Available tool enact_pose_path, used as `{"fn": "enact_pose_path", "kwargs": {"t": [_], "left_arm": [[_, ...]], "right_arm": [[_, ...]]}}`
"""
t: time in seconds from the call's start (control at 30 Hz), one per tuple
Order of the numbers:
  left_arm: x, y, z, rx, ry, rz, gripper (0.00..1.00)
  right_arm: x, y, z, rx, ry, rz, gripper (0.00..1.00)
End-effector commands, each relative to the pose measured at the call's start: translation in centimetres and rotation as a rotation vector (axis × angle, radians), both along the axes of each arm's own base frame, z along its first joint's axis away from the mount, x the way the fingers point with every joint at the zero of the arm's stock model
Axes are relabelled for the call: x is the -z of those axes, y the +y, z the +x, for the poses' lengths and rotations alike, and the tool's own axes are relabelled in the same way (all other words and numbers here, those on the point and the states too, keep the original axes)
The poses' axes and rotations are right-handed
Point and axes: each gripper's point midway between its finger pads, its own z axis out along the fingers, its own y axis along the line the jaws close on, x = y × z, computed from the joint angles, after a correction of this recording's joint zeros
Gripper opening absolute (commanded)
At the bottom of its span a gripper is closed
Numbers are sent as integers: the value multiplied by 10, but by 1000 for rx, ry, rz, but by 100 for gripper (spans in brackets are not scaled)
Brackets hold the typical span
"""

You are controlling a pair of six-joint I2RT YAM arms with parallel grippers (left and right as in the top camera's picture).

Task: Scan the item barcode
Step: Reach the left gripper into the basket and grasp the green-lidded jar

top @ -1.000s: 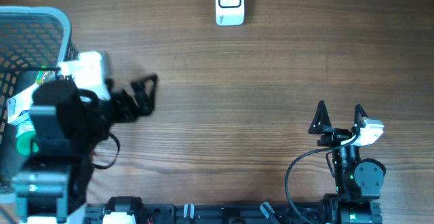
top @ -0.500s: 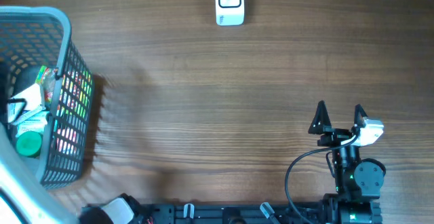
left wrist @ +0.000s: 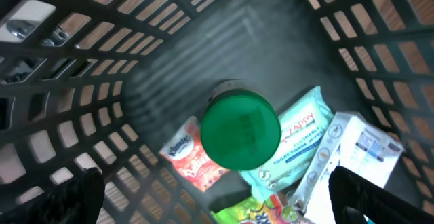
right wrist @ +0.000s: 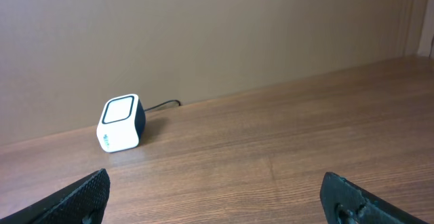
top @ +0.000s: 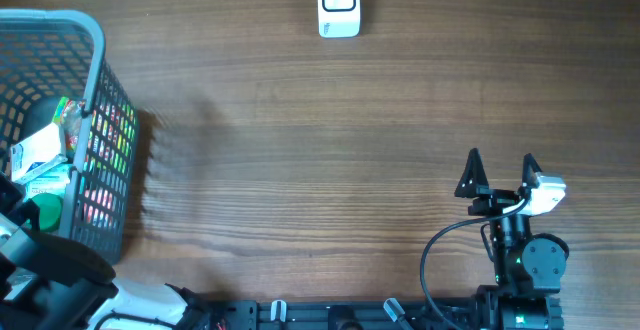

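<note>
A grey mesh basket (top: 95, 80) stands at the table's left edge and holds several items. In the left wrist view I look down into the basket (left wrist: 102, 81) at a green-lidded container (left wrist: 241, 132), a teal wipes packet (left wrist: 302, 132), a red snack packet (left wrist: 186, 159) and a white box (left wrist: 369, 149). My left gripper (left wrist: 220, 207) hangs open above them, touching nothing. The white barcode scanner (top: 339, 3) sits at the far middle of the table and also shows as the scanner (right wrist: 121, 123) in the right wrist view. My right gripper (top: 497, 175) stands open and empty near the front right.
A green-yellow packet (left wrist: 261, 212) is next to the white box. My left arm (top: 45, 270) fills the front left corner beside the basket. The scanner's cable (right wrist: 163, 104) runs along the wall behind it. Bare wood lies between basket, scanner and right gripper.
My left arm has left the table to the right of the basket and swung round to the front left corner, its camera now looking into the basket. The right arm has not moved.
</note>
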Motion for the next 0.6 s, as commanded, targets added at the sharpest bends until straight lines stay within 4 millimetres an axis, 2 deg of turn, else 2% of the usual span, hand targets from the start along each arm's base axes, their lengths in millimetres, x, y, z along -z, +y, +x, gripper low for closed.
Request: {"fn": "enact_pose_path", "kwargs": {"t": [0.0, 0.13, 0.4, 0.57], "left_arm": [[23, 4, -1, -67, 17, 9, 100], [51, 9, 4, -61, 1, 26, 100], [96, -6, 21, 15, 4, 28, 100], [113, -4, 9, 20, 57, 66, 100]], "right_arm": [[-2, -4, 0, 22, -10, 14, 100], [-2, -4, 0, 22, -10, 14, 100], [-2, -4, 0, 22, -10, 14, 100], [-2, -4, 0, 22, -10, 14, 100]]}}
